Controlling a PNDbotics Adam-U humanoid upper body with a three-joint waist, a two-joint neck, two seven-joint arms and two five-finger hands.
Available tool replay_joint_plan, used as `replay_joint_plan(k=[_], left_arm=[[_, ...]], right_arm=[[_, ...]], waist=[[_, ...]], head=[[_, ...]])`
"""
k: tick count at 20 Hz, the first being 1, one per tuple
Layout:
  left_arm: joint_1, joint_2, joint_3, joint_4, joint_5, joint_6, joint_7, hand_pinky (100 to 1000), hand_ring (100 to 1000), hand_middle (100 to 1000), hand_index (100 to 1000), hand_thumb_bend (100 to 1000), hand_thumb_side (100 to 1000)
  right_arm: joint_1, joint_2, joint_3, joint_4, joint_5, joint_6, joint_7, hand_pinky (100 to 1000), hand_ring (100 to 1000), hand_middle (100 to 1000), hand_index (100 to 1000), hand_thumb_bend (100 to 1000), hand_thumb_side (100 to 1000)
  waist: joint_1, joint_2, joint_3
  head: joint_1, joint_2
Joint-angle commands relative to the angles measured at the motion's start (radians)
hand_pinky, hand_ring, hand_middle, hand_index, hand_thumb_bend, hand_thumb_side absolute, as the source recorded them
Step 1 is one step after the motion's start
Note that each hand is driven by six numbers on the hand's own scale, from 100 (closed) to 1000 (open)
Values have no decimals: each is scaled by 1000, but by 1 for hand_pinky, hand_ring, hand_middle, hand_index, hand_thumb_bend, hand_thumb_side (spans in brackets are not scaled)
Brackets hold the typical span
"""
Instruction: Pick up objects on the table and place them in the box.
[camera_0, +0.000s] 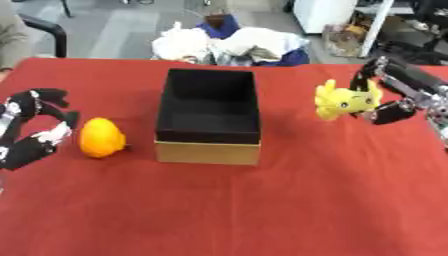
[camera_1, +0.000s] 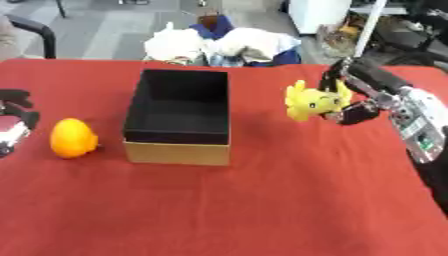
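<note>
My right hand (camera_0: 385, 102) holds the yellow toy (camera_0: 347, 99) above the counter (camera_0: 289, 200), right of the box (camera_0: 208, 116). My left hand (camera_0: 31, 130) is wide beside the orange fruit (camera_0: 101, 137).

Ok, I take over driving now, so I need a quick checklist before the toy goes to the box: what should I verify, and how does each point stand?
1. Toy held: the right hand has fingers and thumb curled round the yellow toy. Ok.
2. Toy off the table: it seems lifted, but no clear gap shows. Cannot tell.
3. Box open and empty: no lid, dark inside bare. Ok.
4. Path from toy to box: bare red cloth between them. Ok.
5. Left hand out of the way: it sits beside the orange, left of the box. Ok.
</note>
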Motion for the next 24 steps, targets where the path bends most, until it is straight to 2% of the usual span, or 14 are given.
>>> replay_joint_plan(k=[1,9,14,17,18,20,21,22,23,24], left_arm=[[-14,26,-7,-8,2,-3,-10,748,580,610,779,350,487],[-45,14,-34,-9,5,-12,-34,748,581,611,780,353,482],[-63,3,-42,-12,8,-15,-43,747,581,611,780,356,476],[-69,-2,-45,-13,9,-15,-45,747,582,611,780,357,473],[-71,-4,-45,-14,10,-15,-46,747,582,611,780,357,473],[-74,-6,-47,-15,11,-15,-47,747,582,611,780,359,471],[-77,-7,-47,-15,11,-15,-47,747,582,611,780,359,470],[-79,-8,-47,-15,11,-15,-47,747,582,611,779,359,470],[-81,-8,-46,-16,11,-15,-47,746,582,611,779,360,470],[-84,-9,-46,-15,10,-14,-47,746,582,611,779,360,469]], right_arm=[[-85,1,9,-2,2,-12,25,669,647,366,506,397,100],[-281,179,10,181,83,-43,45,664,639,375,518,375,100],[-343,296,3,286,185,-68,42,669,647,395,534,371,100],[-355,355,-2,338,253,-80,36,677,662,433,568,374,141],[-356,372,-4,355,274,-84,34,680,667,448,583,377,173],[-354,399,-2,381,305,-97,31,691,690,506,673,403,311],[-351,412,1,392,322,-104,32,703,714,561,751,474,396],[-348,422,4,401,337,-111,35,708,722,583,771,429,425],[-346,430,8,409,352,-117,42,742,771,711,851,459,518],[-343,436,14,415,368,-122,58,760,795,763,885,475,571]], waist=[[2,-17,7],[3,-11,49],[4,-10,82],[6,-10,98],[6,-11,100],[7,-10,103],[6,-9,104],[5,-8,104],[5,-8,103],[4,-8,102]], head=[[-6,-3],[-28,-10],[-51,-9],[-62,-7],[-65,-7],[-68,-7],[-69,-7],[-69,-8],[-69,-8],[-67,-9]])
